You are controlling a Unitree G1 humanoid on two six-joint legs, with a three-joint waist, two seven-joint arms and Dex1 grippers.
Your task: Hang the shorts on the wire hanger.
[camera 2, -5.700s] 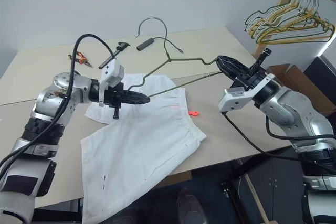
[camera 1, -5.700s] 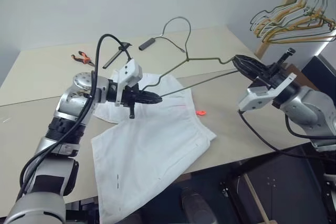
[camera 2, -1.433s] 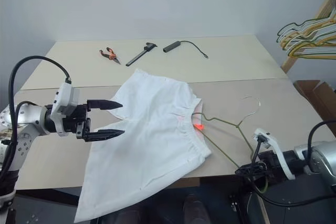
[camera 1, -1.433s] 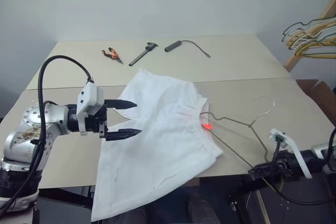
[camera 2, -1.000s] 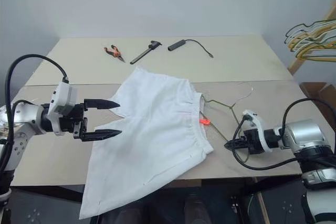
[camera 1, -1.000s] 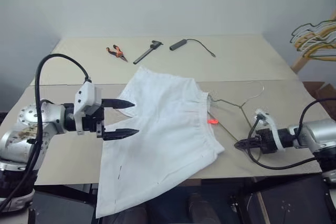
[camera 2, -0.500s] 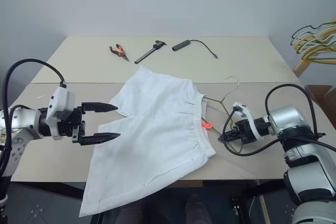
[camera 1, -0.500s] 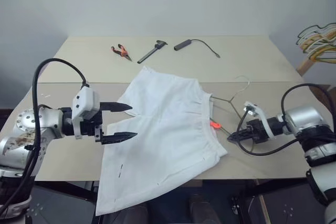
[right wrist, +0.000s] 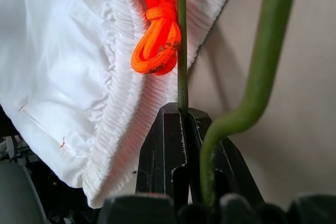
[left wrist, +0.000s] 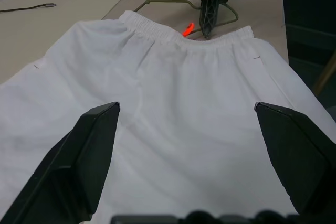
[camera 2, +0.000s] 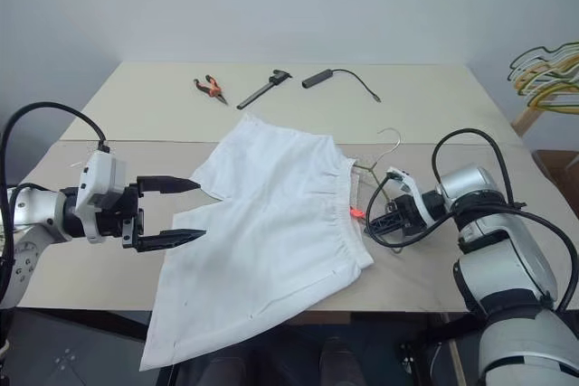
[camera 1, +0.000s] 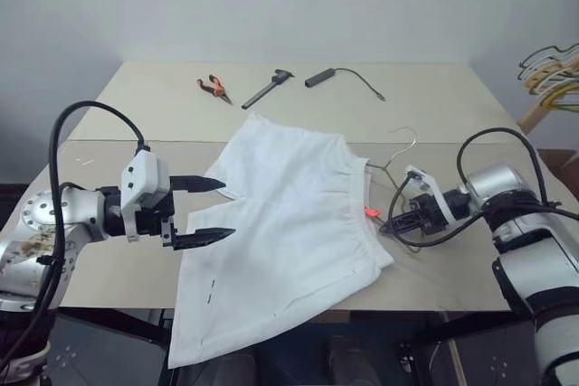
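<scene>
Right now the shorts (camera 1: 285,223) lie spread on the table (camera 1: 434,106), waistband toward the right, one leg hanging over the near edge. A small orange-red tag (right wrist: 157,40) sits at the waistband, just beside the right tool (camera 1: 391,228).

That right tool is clamped shut on the wire hanger (camera 1: 398,155), gripping a thin wire at the hanger's near end, right against the gathered waistband. In the right wrist view the wire runs straight up from between the black fingers (right wrist: 157,150), touching the orange loop, while a second, bent wire of the hanger rises beside it. The hanger's hook lies farther back on the table, to the right of the shorts.

On the left, the left tool (camera 1: 206,211) hovers at the left edge of the shorts with its fingers spread wide and nothing between them; the left wrist view looks across the white fabric toward the waistband.

Far across the table lie orange-handled pliers (camera 1: 213,87), a dark caliper (camera 1: 268,88) and a small black device with a cord (camera 1: 321,77). A bunch of yellow and grey hangers (camera 1: 550,65) hangs at the far right.
</scene>
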